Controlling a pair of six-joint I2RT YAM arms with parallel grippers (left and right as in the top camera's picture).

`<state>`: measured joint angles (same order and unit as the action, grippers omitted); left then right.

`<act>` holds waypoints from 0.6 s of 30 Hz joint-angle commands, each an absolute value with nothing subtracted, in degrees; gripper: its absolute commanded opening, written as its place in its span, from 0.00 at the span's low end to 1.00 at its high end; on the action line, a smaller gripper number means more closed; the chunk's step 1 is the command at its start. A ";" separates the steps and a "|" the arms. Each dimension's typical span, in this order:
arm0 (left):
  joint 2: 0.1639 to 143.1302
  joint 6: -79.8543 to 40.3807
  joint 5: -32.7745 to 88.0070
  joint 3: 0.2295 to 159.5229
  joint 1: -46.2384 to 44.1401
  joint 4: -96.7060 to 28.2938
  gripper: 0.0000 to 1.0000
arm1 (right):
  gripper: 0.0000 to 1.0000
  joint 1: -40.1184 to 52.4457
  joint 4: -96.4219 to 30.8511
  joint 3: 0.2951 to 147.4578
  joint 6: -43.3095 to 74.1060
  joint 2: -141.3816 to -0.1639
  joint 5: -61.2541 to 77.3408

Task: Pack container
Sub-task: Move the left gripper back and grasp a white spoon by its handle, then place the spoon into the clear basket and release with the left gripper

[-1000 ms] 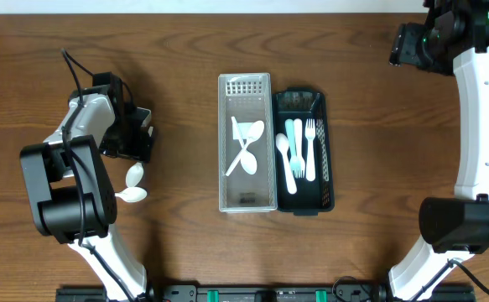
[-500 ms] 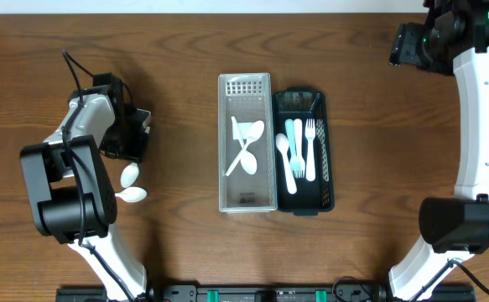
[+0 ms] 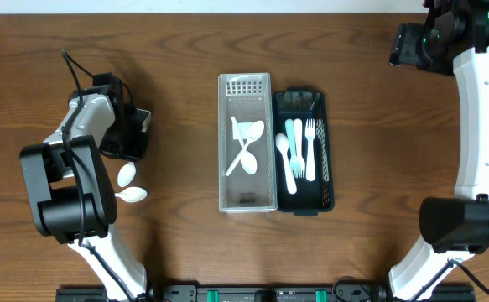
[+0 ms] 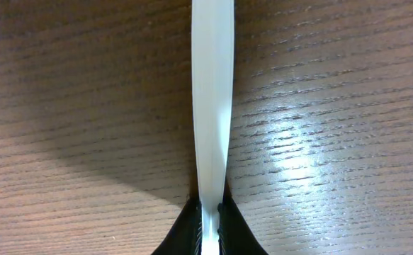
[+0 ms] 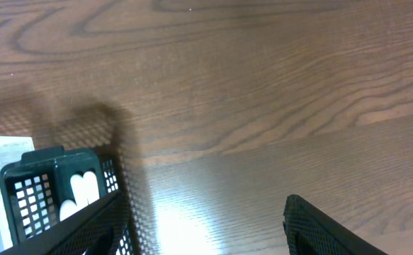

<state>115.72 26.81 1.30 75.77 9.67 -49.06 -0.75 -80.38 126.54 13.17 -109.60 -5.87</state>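
Note:
My left gripper (image 3: 129, 153) is down at the table on the left, shut on the handle of a white plastic spoon (image 3: 127, 174) whose bowl sticks out toward the front. In the left wrist view the white handle (image 4: 213, 106) runs straight up from between the black fingertips (image 4: 192, 228). A second white spoon (image 3: 132, 195) lies just in front of it. A clear container (image 3: 247, 197) in the middle holds white spoons. Against its right side, a black container (image 3: 304, 204) holds spoons and forks. My right gripper (image 3: 402, 46) is open at the far right, with nothing in it (image 5: 206, 234).
The black container's end wall (image 5: 50, 191) shows at the lower left of the right wrist view, next to bare wood. The arm bases stand at the table's front corners.
My left gripper has shut on the spoon's handle. The spoon's bowl has shifted a little to the left. The right arm has not moved.

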 commanded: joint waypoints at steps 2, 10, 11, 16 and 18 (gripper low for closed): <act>115.98 25.17 0.82 74.94 9.17 -49.08 0.06 | 0.73 -1.21 -80.51 126.13 13.19 -109.84 -6.22; 107.96 20.86 0.14 79.75 4.82 -53.19 0.06 | 0.73 -1.21 -80.14 126.13 13.21 -109.84 -6.22; 106.41 19.88 0.16 80.73 3.73 -54.57 0.06 | 0.73 -1.21 -80.16 126.13 13.21 -109.84 -6.22; 99.46 16.10 0.16 84.40 -4.03 -60.27 0.06 | 0.73 -1.21 -80.16 126.13 13.21 -109.84 -6.20; 96.97 14.00 0.16 84.93 -8.62 -61.36 0.06 | 0.73 -1.21 -80.16 126.13 13.21 -109.84 -6.20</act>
<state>100.14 18.06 0.60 83.68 -3.79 -60.07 -0.75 -80.12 126.52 13.17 -109.60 -5.85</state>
